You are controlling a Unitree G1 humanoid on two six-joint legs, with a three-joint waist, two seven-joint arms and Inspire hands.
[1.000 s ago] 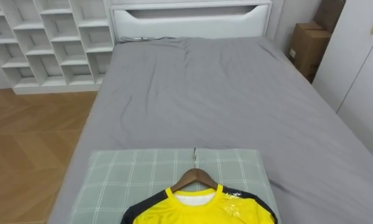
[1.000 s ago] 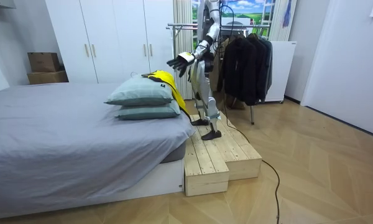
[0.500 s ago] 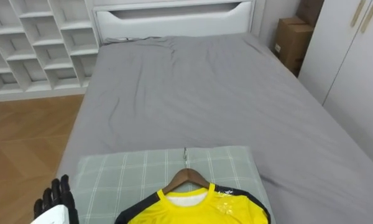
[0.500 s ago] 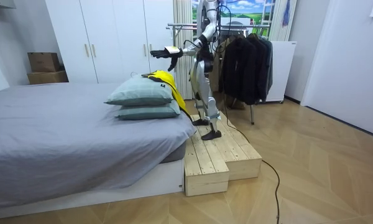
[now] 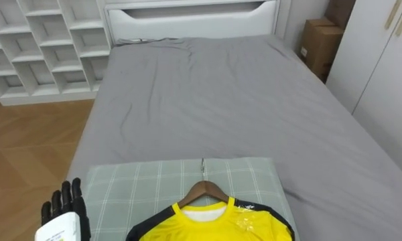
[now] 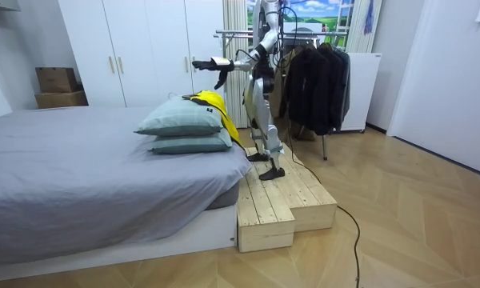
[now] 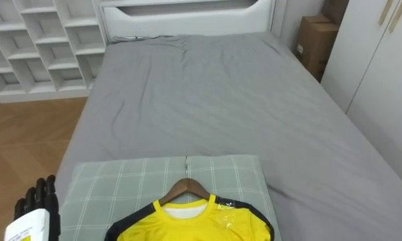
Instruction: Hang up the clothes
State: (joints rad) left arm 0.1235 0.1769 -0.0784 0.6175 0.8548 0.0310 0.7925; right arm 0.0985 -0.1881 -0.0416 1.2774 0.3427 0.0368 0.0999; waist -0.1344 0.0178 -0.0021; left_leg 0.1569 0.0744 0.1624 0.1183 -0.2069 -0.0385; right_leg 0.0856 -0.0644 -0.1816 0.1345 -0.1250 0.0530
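Left hand (image 5: 63, 213) at 7 o'clock of the left eye view, raised back-up, dark fingers straight and close together, pointing toward 12, open and holding nothing. At 6 o'clock, just toward 3 from that hand and apart from it: one yellow shirt (image 5: 211, 227) with dark shoulders, on one wooden hanger (image 5: 204, 189), hook toward 12, laid flat on one green checked pillow (image 5: 134, 187). Beyond, toward 12, a bed (image 5: 221, 100) under a grey sheet with faint creases, ending at a white headboard (image 5: 191, 15). White cube shelves (image 5: 47, 47) at 10 o'clock, wooden floor (image 5: 27, 147) at 9, one cardboard box (image 5: 319, 41) at 2, white wardrobe doors (image 5: 382, 67) at 3.

Room view next: standing upright on a low wooden platform (image 6: 284, 200) at the bed's end, facing the bed, left arm stretched level toward 9 above the shirt, hand flat and holding nothing. Two pillows stacked, shirt draped over the upper one and down its 3 o'clock side. Behind the robot, at 1 o'clock, one clothes rack (image 6: 312, 76) hung with dark garments. Two cardboard boxes stacked at 9 o'clock.
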